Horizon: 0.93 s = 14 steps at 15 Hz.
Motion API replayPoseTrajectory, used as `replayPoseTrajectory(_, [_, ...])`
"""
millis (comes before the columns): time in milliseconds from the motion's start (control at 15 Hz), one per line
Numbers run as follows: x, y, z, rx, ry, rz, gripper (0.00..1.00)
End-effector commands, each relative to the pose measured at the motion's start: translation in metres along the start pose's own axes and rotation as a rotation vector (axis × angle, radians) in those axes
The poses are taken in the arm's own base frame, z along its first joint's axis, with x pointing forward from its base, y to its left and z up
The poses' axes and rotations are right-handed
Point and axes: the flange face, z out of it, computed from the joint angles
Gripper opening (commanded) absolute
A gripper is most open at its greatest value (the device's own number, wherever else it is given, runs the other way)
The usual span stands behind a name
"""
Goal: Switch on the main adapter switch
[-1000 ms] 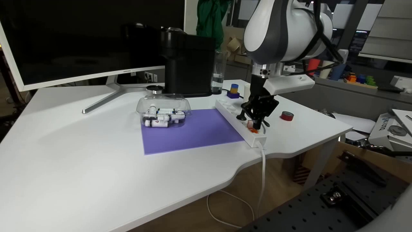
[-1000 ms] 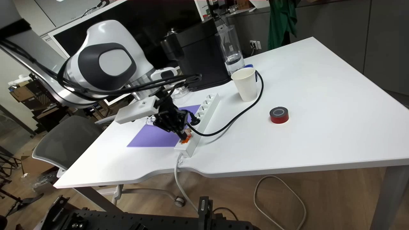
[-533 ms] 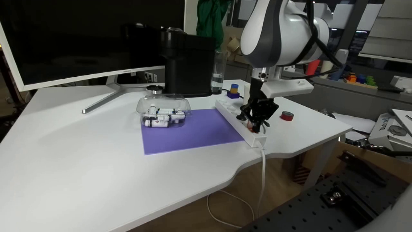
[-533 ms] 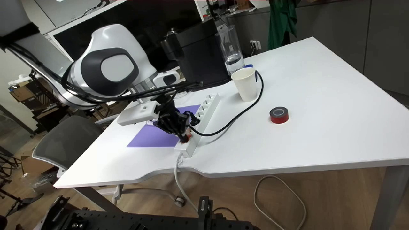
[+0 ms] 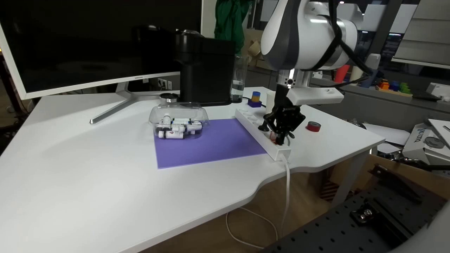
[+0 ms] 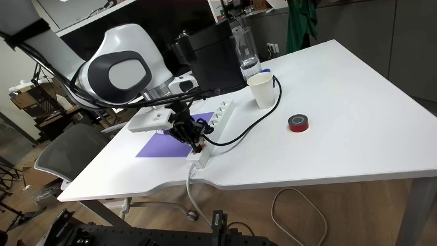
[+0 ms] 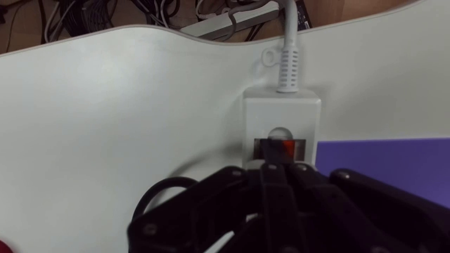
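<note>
The main adapter, a long white power strip [image 5: 254,131], lies on the table in both exterior views [image 6: 218,130]. A black plug [image 6: 208,129] sits in one socket. In the wrist view, the strip's end [image 7: 260,116] shows with its cable. The orange-red switch [image 7: 290,149] is set in a dark recess there and mostly hidden behind the fingers. My gripper [image 7: 276,151] is shut, with nothing between its fingers. In both exterior views its fingertips [image 5: 280,141] point down at the switch and appear to touch it. The exact contact is hidden.
A black cord [image 6: 245,131] loops from the plug past a paper cup [image 6: 262,90]. A red tape roll [image 6: 298,123] lies on the table. A purple mat [image 5: 211,144] lies against the strip, and a clear box of small bottles [image 5: 178,121] stands on it.
The fingertips have moved down slightly onto the switch, covering more of its orange. The upper wrist has tilted while the tips stay nearly in place. The strip has not moved.
</note>
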Motion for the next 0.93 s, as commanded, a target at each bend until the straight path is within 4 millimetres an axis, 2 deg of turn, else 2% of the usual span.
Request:
replayPoseTrajectory(0, [0.009,0.006,0.030,0.048,-0.076,0.002,0.00])
replayPoseTrajectory(267, [0.009,0.015,0.041,0.087,-0.132,0.008,0.00])
replayPoseTrajectory(467, [0.018,0.016,0.044,0.097,-0.153,-0.002,0.00])
replayPoseTrajectory(600, [0.020,0.014,0.032,0.102,-0.146,-0.014,0.00])
replayPoseTrajectory(867, [0.018,0.008,-0.007,0.082,-0.097,-0.044,0.00])
